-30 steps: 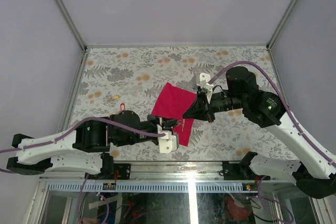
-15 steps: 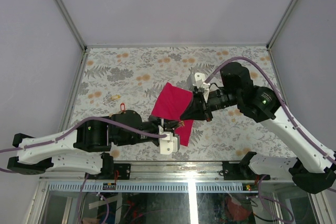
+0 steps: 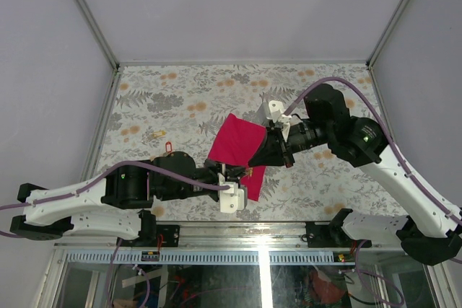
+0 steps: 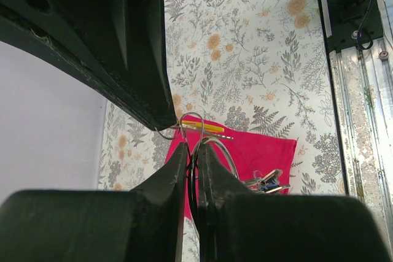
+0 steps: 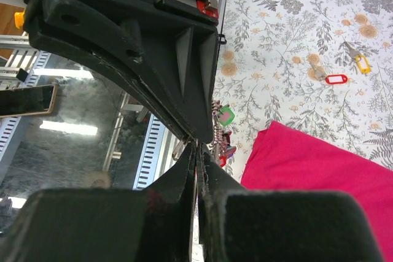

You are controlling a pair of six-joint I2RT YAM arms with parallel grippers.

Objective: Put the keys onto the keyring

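Over the last second the right gripper (image 5: 196, 148) has crept in toward the left gripper (image 4: 191, 146), so their tips now nearly meet over the near edge of the magenta cloth (image 3: 234, 142), by the middle of the table's (image 3: 180, 99) near edge. The threading looks to be underway.

The left claw is pinched narrow on the thin wire of the keyring (image 4: 195, 118), and the ring's bunch of tags (image 4: 265, 181) hangs high over the cloth. The right claw is squeezed shut, seemingly on a brass key (image 4: 206, 127) whose blade lies right at the ring.

No bins or trays anywhere. The spare keys (image 3: 166, 142) just lie loose near the table's left edge.
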